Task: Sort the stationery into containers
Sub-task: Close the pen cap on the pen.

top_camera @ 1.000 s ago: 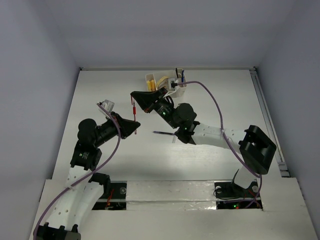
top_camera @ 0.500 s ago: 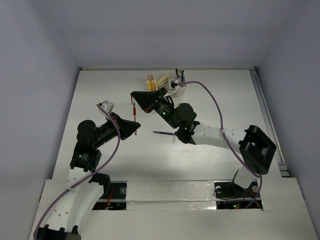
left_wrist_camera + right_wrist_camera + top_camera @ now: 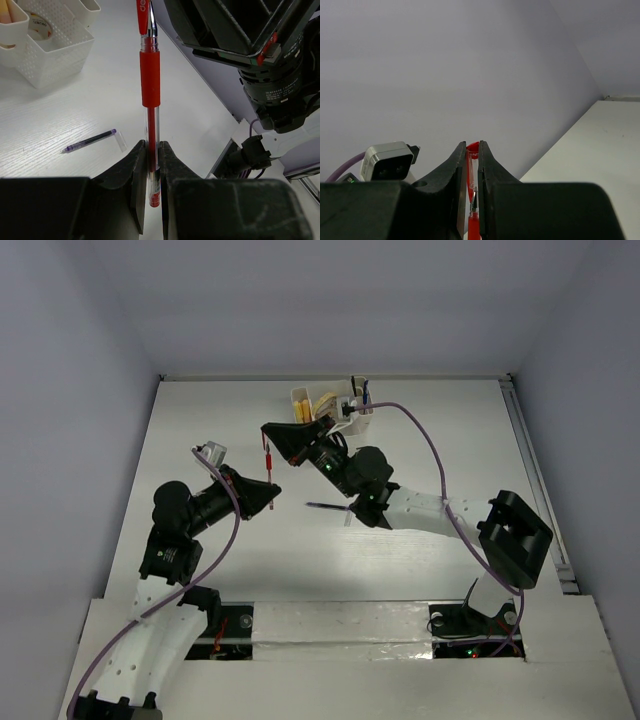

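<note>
Handover: red pen (image 3: 267,458) runs 12 to 6 o'clock, left end effector (image 3: 272,490) clamped at its 6 end, right end effector (image 3: 267,430) clamped at 12; organizer (image 3: 335,403) lies toward 1 o'clock, nearer the right one.

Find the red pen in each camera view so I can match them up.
Top external: red pen left of centre, spanning the gap between both arms.
Left wrist: centre, rising from the left fingers.
Right wrist: bottom centre, between the right fingers.
Shared landmark: white organizer, also upper left in left wrist; absent from right wrist.
</note>
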You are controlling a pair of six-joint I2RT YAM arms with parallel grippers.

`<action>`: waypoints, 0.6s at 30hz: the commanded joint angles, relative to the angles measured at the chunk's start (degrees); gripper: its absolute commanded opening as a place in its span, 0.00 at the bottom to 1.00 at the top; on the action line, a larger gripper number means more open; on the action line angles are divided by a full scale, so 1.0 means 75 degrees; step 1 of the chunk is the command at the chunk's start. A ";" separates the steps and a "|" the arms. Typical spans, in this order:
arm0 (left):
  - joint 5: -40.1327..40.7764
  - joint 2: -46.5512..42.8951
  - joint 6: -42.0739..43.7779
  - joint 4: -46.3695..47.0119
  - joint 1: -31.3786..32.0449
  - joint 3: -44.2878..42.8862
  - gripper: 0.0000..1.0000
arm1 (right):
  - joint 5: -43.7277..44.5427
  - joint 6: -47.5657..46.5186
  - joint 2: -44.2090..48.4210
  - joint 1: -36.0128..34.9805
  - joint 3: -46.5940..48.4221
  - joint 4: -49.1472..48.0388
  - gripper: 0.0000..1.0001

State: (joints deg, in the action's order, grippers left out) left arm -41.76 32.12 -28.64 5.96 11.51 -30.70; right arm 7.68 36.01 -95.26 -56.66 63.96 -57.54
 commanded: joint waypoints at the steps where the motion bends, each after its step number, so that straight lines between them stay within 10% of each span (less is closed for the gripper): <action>1: -0.0069 -0.0006 -0.0071 0.0518 -0.0034 0.0003 0.00 | 0.0089 0.0038 0.0116 -0.0039 -0.0079 -0.0590 0.00; 18: 0.0435 0.0053 -0.0681 0.1420 -0.0034 -0.0149 0.00 | 0.0007 0.0156 0.0116 -0.0039 -0.0594 -0.0977 0.00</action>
State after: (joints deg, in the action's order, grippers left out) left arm -39.92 32.62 -32.40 9.74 11.51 -30.70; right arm 7.51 37.78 -95.26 -56.69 60.95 -61.52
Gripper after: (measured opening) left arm 0.076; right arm 0.147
